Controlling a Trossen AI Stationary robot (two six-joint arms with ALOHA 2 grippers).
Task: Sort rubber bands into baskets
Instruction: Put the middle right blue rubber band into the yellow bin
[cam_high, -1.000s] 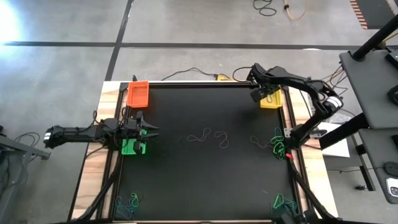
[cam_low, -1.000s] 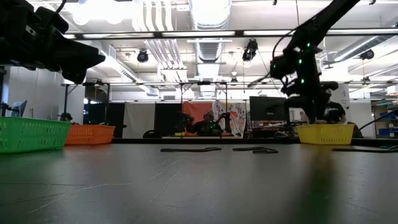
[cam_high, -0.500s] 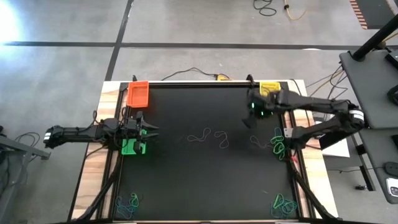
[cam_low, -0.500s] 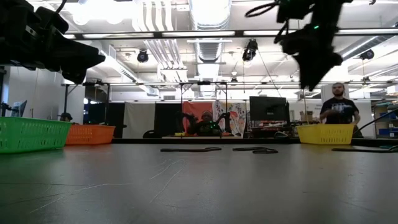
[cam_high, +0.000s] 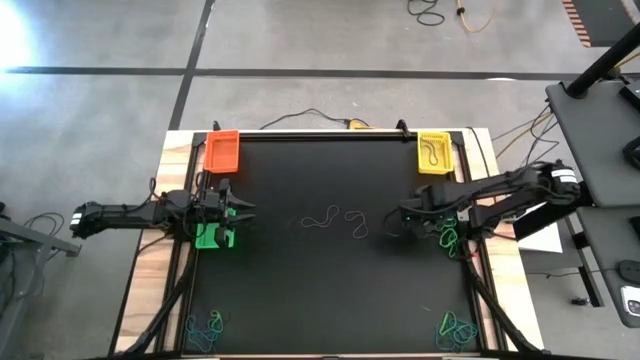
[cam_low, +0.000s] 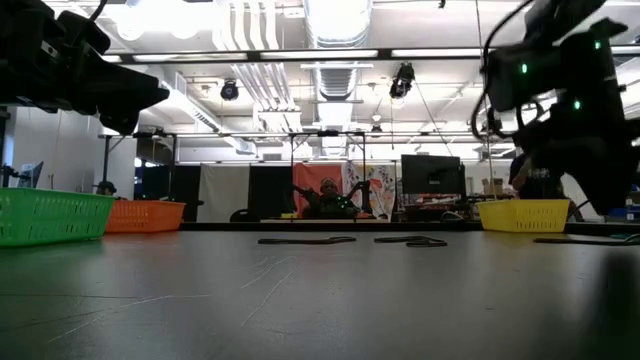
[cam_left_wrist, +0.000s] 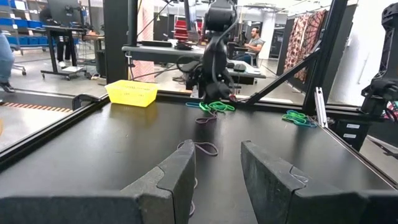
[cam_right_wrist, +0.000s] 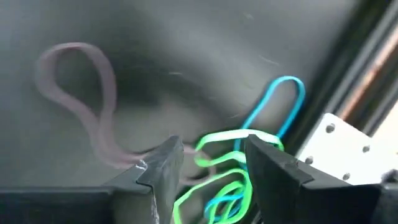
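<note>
My right gripper (cam_high: 412, 213) points down, open, just above a heap of green and blue rubber bands (cam_right_wrist: 231, 163) near the table's right edge (cam_high: 447, 233); its fingers stand either side of them. A pale band (cam_right_wrist: 87, 93) lies beside the heap. My left gripper (cam_high: 236, 210) waits open and level over the green basket (cam_high: 214, 238), nothing between its fingers (cam_left_wrist: 217, 155). The orange basket (cam_high: 222, 152) stands far left. The yellow basket (cam_high: 433, 154) stands far right with a band in it. Loose bands (cam_high: 338, 218) lie mid-table.
More heaps of bands lie at the near left corner (cam_high: 205, 328) and the near right corner (cam_high: 455, 327). A metal rail and bracket (cam_right_wrist: 339, 146) run close beside the right heap. The black mat's middle (cam_high: 330, 290) is open room. People stand in the room behind.
My right gripper has swung from over the yellow basket toward the table's near edge and down, tipping steeper, and now hangs above the band heap at the right edge. The yellow basket, uncovered, shows a band inside.
</note>
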